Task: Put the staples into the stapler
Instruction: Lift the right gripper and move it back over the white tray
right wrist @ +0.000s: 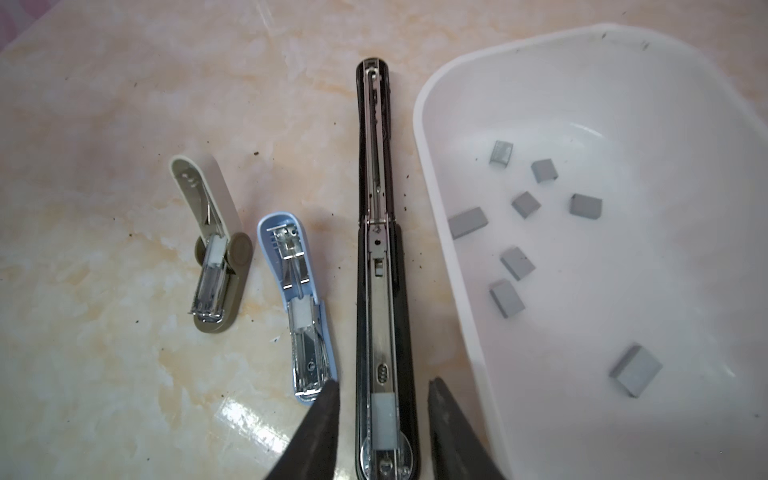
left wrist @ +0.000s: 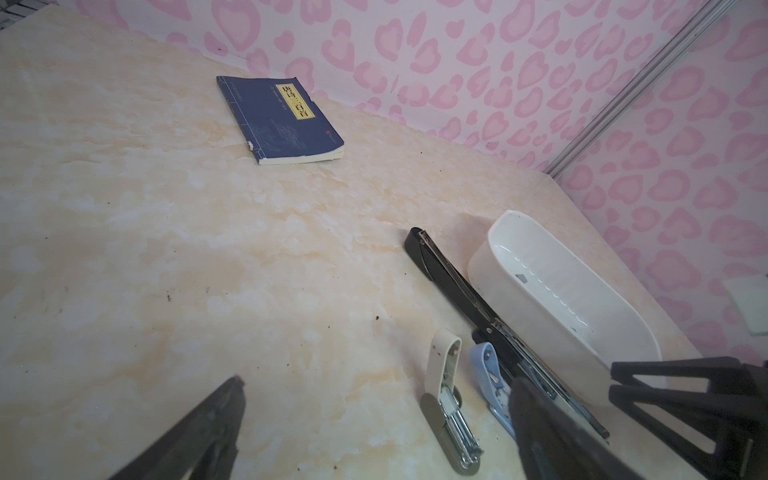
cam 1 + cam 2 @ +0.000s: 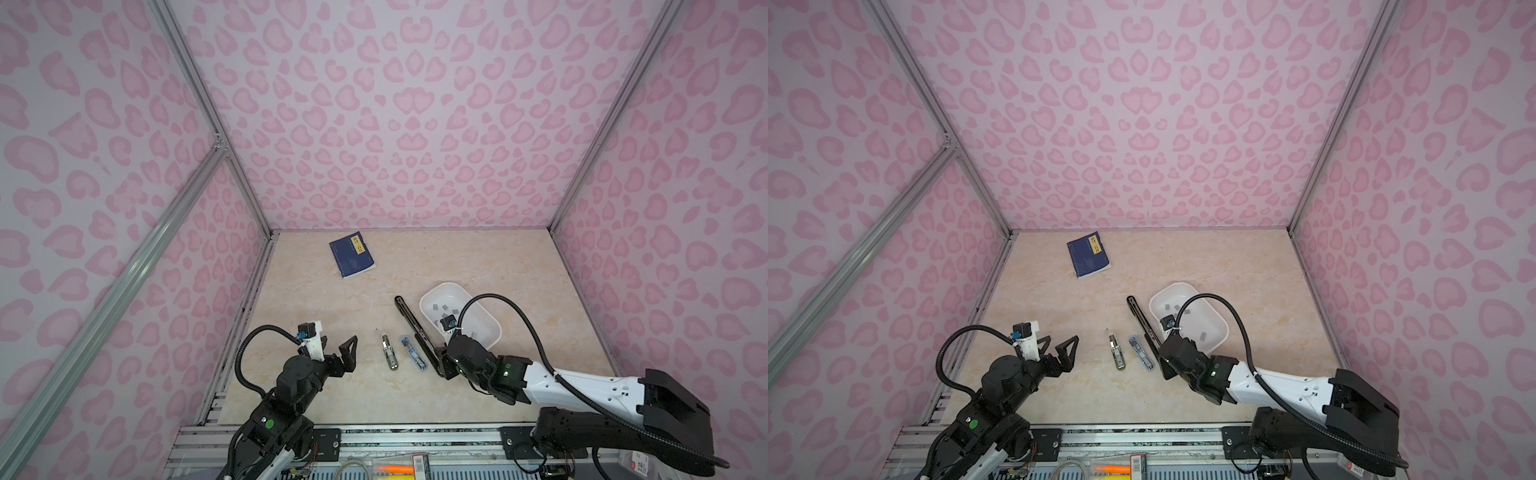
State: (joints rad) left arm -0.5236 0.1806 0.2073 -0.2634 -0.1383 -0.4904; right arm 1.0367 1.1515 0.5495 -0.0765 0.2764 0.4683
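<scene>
Three staplers lie opened on the marble table: an olive one [image 1: 216, 266], a blue one [image 1: 299, 291] and a long black stapler [image 1: 380, 232]. A grey block of staples [image 1: 384, 419] sits in the black stapler's metal channel at its near end. Several more staples [image 1: 515, 262] lie loose in the white tray [image 1: 419, 124] beside it. My right gripper [image 1: 382, 380] hangs over that near end, open, with a finger on each side of the stapler and touching nothing. My left gripper [image 3: 337, 341] stands open and empty, left of the olive stapler [image 3: 389, 352].
A blue book [image 3: 351, 253] lies at the back left of the table. The tray [image 3: 440, 286] stands close against the black stapler [image 3: 409, 320]. Pink patterned walls enclose three sides. Aluminium rails run along the front edge.
</scene>
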